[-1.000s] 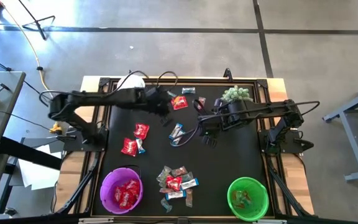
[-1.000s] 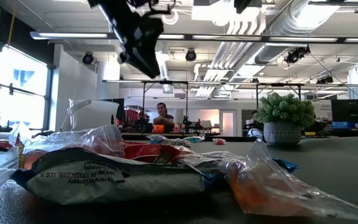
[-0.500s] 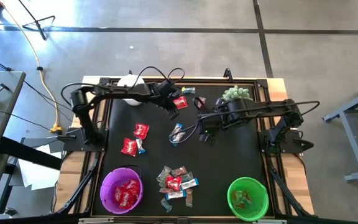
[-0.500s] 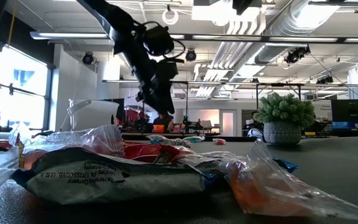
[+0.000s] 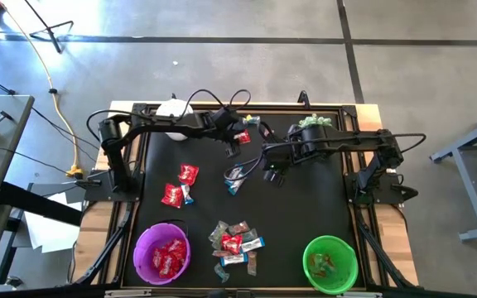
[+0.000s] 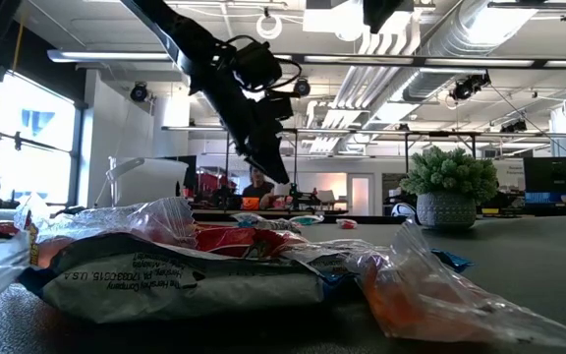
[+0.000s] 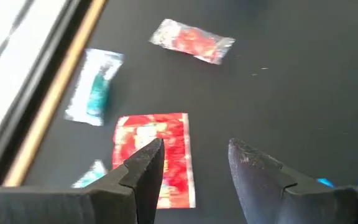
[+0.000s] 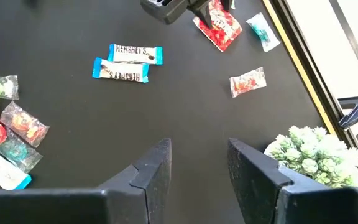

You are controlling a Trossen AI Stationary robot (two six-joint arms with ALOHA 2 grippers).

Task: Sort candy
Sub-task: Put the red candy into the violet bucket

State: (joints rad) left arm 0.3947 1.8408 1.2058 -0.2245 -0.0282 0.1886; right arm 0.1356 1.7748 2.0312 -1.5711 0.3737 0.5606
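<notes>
A: High view first. We see the left gripper (image 5: 232,142) has swung out to the far edge of the black mat (image 5: 305,207), right by the red packet (image 5: 242,136). A second ago it was nearer the left side.
B: So we read it as lining up a pick. The purple bowl (image 5: 162,251) already holds red ones.
A: Low view: crinkly clear wrappers fill the foreground, arm overhead.
B: Left wrist: fingers spread, empty, over the flat glossy red packet (image 7: 154,149).
A: Right wrist: right gripper (image 8: 197,168) parted, holding nothing, hovering mid-mat; two blue-and-white bars (image 8: 128,62) lie ahead, spiky plant (image 8: 316,152) beside it.
</notes>
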